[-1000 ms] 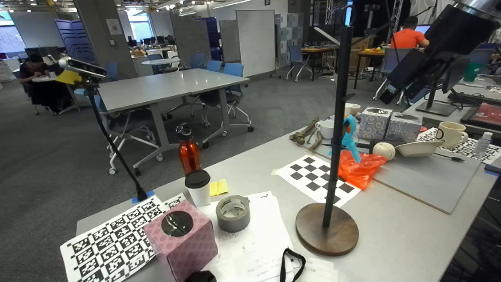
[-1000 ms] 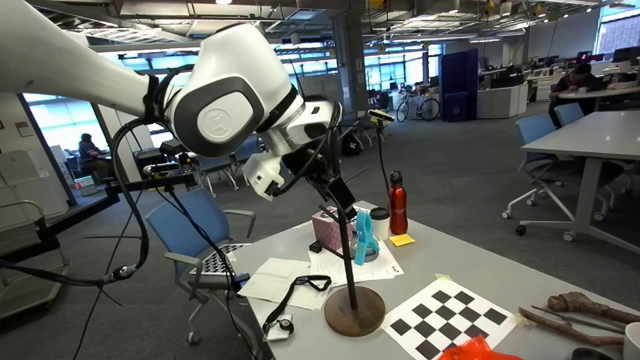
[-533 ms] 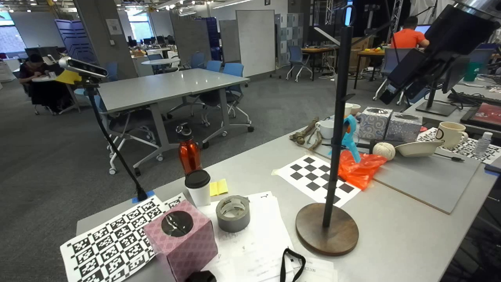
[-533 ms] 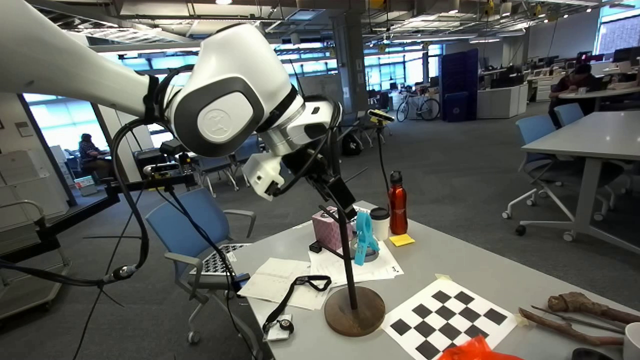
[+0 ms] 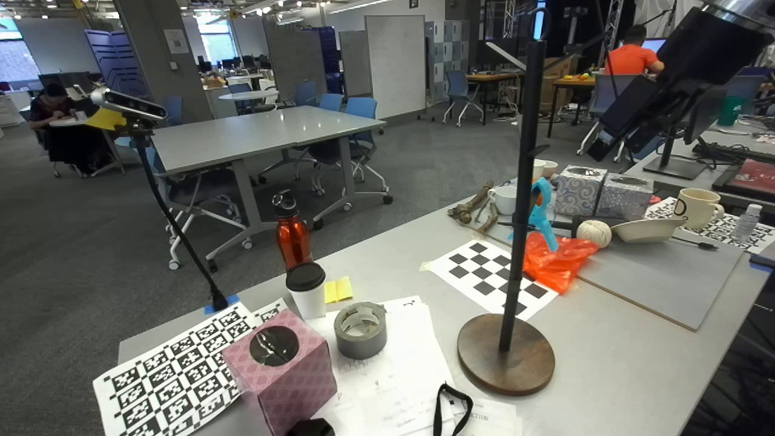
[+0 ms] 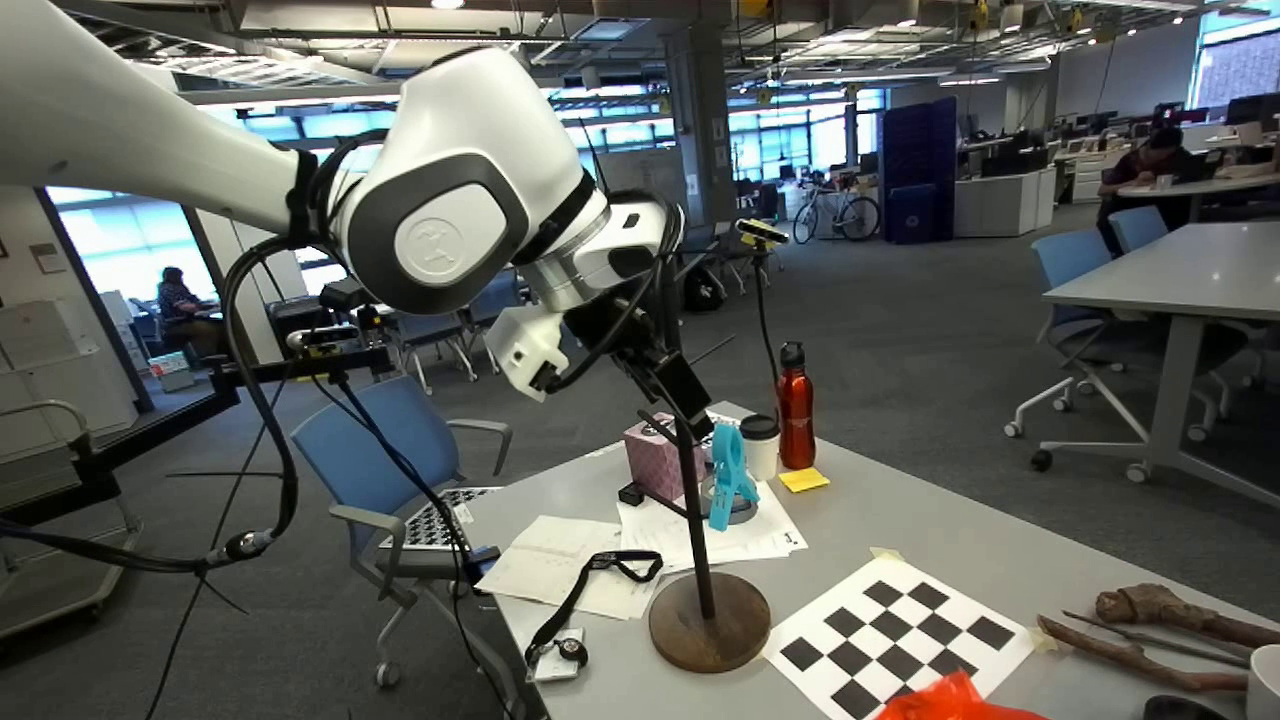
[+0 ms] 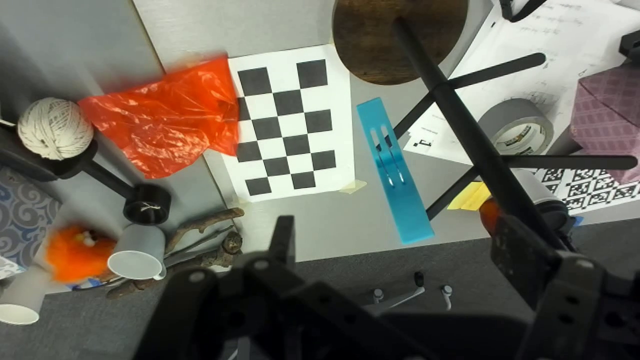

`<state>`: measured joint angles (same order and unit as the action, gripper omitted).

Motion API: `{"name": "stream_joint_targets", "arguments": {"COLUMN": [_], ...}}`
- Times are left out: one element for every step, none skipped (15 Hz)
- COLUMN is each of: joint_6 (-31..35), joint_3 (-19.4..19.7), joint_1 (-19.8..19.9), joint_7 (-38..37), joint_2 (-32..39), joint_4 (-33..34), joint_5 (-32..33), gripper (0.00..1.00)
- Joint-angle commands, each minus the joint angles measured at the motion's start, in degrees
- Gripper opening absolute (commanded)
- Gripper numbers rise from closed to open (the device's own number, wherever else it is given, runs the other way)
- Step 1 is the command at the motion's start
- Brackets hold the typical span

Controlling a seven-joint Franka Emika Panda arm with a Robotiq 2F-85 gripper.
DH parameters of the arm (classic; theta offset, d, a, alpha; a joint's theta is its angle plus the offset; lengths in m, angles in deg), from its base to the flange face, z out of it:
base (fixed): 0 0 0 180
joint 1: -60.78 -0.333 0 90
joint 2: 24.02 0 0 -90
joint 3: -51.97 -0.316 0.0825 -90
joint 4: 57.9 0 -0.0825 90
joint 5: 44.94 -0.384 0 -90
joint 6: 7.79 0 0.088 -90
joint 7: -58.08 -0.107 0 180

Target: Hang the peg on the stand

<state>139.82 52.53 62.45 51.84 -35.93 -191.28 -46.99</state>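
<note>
The peg is a light blue clip, also in an exterior view and the wrist view. It hangs at a lower side arm of the dark stand, apart from the table. The stand, with thin arms and a round wooden base, shows in both exterior views and the wrist view. My gripper is open and empty, its fingers wide apart, above the peg. In an exterior view the gripper is up and to the right of the stand's pole. How the peg grips the arm is partly hidden.
The stand's pole and upper arms are close to my right finger in the wrist view. A checkerboard sheet, orange bag, tape roll, pink tissue box, lidded cup and red bottle are around it.
</note>
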Motion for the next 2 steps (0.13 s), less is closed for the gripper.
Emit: {"name": "stream_joint_targets", "arguments": {"joint_6": [-0.19,-0.19], "joint_3": [0.02,0.02], "joint_1": [0.01,0.01], "joint_7": [0.08,0.08], "joint_2": [-0.02,-0.02], "joint_4": [0.11,0.11], "joint_5": [-0.05,-0.05], "gripper": [1.00,1.00]}}
